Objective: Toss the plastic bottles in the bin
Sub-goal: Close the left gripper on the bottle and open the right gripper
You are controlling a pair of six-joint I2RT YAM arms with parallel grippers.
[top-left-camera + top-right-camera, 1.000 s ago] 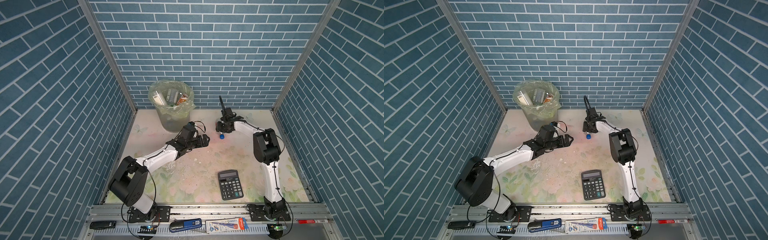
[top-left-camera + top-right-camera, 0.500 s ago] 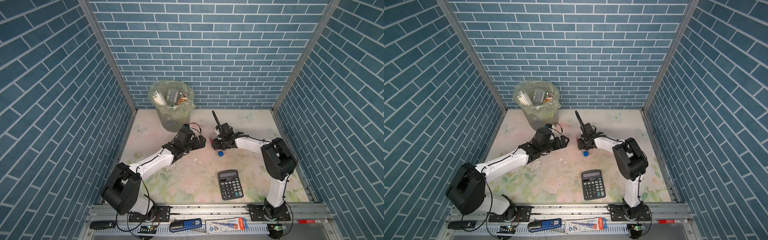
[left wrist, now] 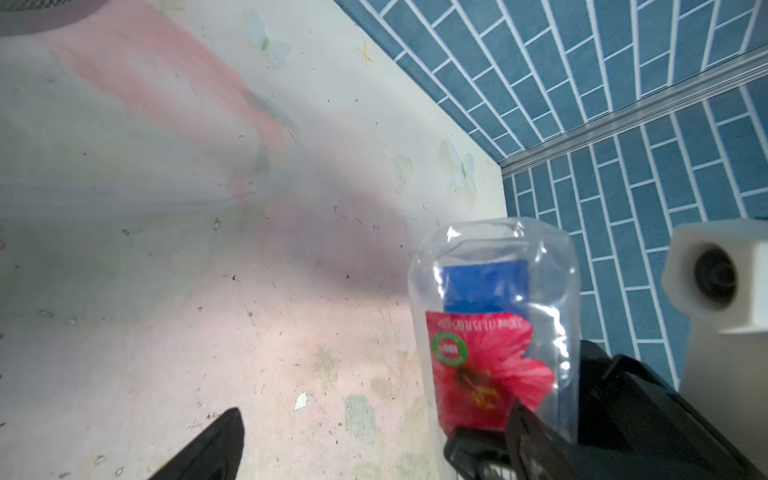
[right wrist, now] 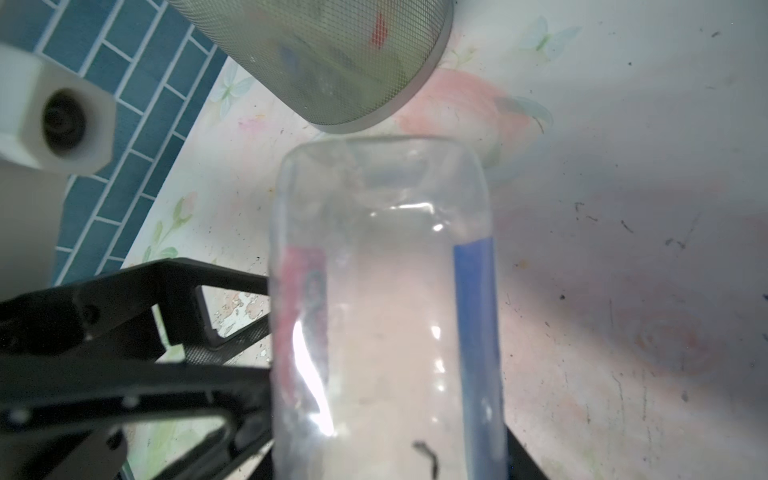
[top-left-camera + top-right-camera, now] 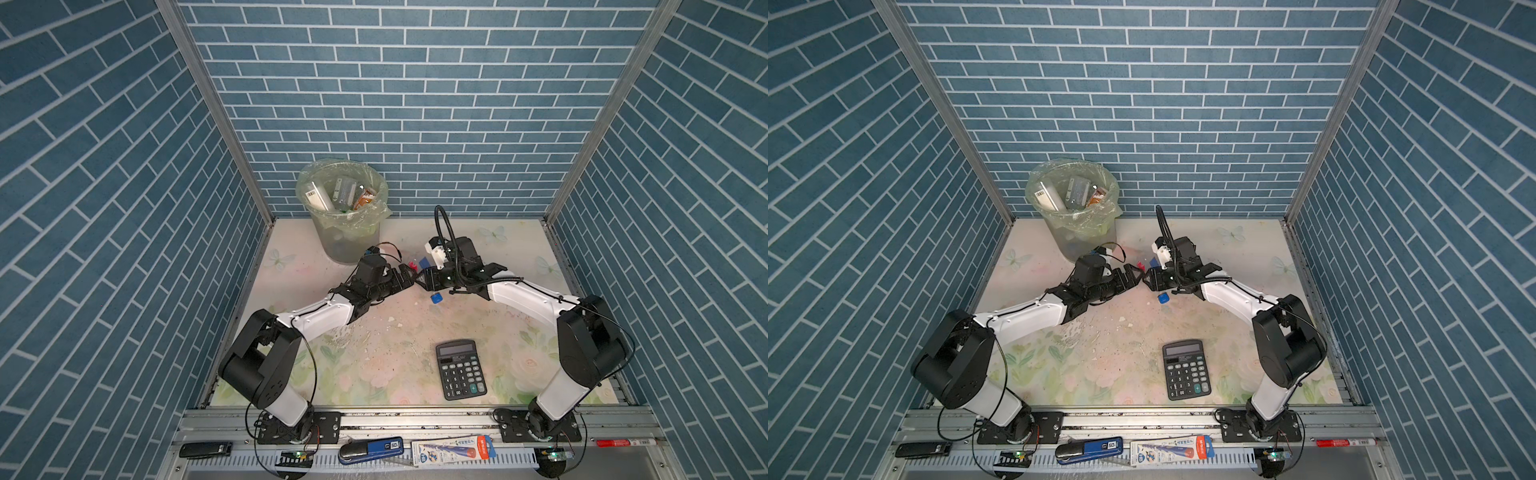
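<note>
Right fingers (image 5: 428,280) are clamping a clear bottle (image 3: 494,332) with red-flower and blue labels, holding it off the tabletop (image 5: 374,345) mid-scene, just near-right of the bin (image 5: 345,245). Left fingers (image 5: 400,279) are standing wide open, tip to tip with the right ones. In the right wrist view one left finger is sitting just beside the bottle's red-label side; can't tell if it's touching. Bin is sitting far left with other bottles (image 5: 320,195) lying inside. Blue cap (image 5: 436,298) is sitting on the bottle's end, just below the right fingers. Calculator (image 5: 460,369) is sitting near right.
</note>
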